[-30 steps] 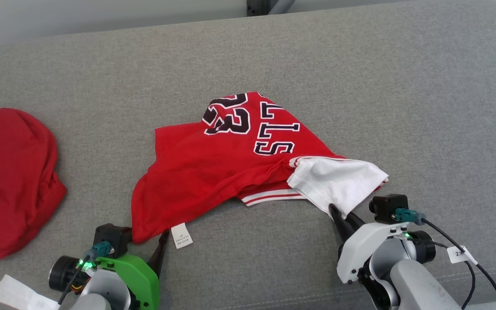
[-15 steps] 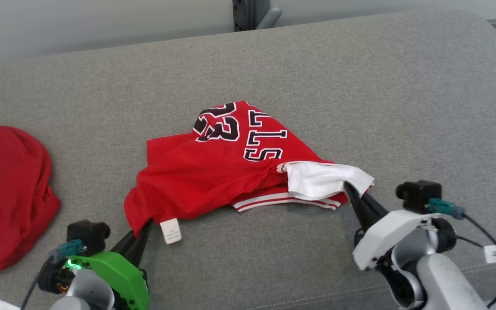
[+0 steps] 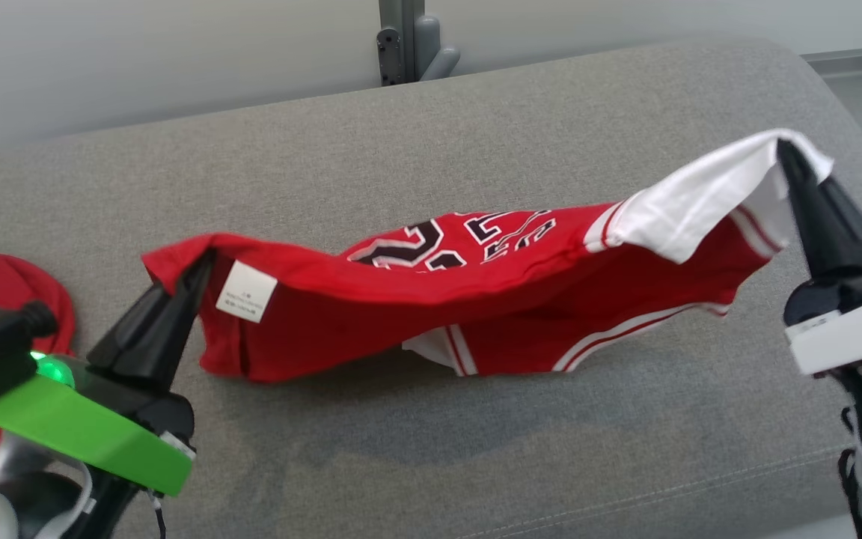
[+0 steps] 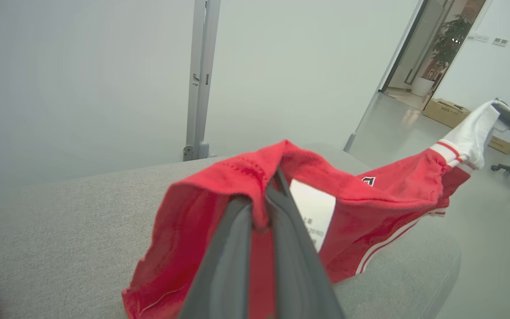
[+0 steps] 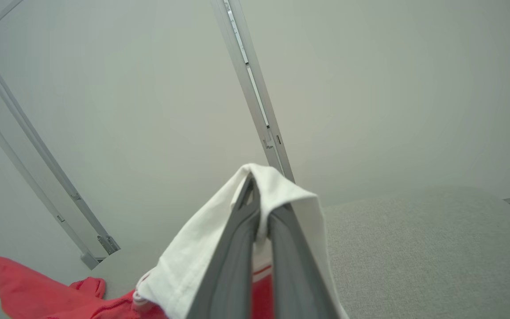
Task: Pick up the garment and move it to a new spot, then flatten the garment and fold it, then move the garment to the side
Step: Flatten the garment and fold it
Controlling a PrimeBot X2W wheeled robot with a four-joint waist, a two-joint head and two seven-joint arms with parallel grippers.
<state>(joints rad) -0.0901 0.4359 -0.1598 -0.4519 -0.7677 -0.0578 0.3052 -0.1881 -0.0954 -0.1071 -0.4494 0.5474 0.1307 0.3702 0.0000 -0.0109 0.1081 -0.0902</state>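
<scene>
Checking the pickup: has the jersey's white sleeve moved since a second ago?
Yes. The white sleeve lay on the grey cushion; now the right gripper holds it raised, nearer the back edge.

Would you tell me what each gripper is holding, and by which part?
Both hold the red numbered jersey: the left gripper pinches its red corner beside the white label, the right gripper its white sleeve.
</scene>
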